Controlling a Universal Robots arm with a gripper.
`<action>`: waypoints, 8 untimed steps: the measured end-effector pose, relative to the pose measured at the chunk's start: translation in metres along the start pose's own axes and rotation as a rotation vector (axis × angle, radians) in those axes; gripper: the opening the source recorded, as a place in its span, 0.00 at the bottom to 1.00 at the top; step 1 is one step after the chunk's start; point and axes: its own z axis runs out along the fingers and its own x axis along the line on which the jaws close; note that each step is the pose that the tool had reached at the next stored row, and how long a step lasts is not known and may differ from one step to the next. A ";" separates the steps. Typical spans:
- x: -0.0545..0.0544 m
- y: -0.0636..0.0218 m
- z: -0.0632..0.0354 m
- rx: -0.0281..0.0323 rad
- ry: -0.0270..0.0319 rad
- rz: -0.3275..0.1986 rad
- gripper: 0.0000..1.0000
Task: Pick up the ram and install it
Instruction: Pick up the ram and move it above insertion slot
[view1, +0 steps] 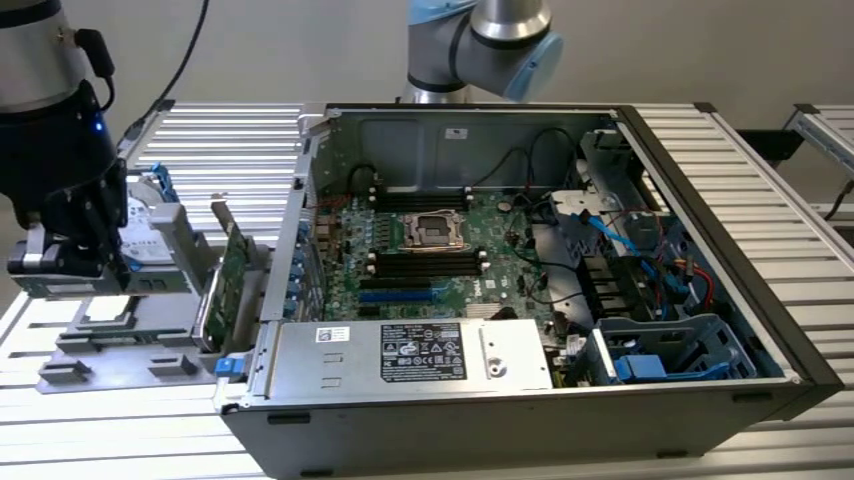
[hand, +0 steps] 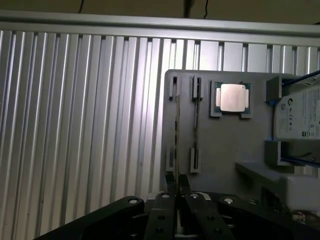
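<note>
On my feed I see a slatted table (hand: 75, 125) carrying a grey tray (hand: 225, 145), a processor (hand: 232, 97) lying flat on it and a hard drive (hand: 300, 112) just beside. An expansion card (view1: 234, 270) stands on edge next to the open case (view1: 467, 440), whose motherboard (view1: 501, 262) faces up.

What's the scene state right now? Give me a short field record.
gripper: over the fixture, jaws closed narrowly on the ram's edge
ram: held on edge clear above its holders on the gray fixture
also on fixture: CPU, hard drive
PC case: open, motherboard exposed, black memory slots visible
</note>
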 end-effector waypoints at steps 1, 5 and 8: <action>0.000 -0.0028 -0.0043 -0.0015 -0.0002 0.000 0.14; 0.001 -0.0143 -0.0225 -0.0084 -0.0002 0.000 0.14; 0.001 -0.0236 -0.0373 -0.0123 -0.0002 -0.001 0.14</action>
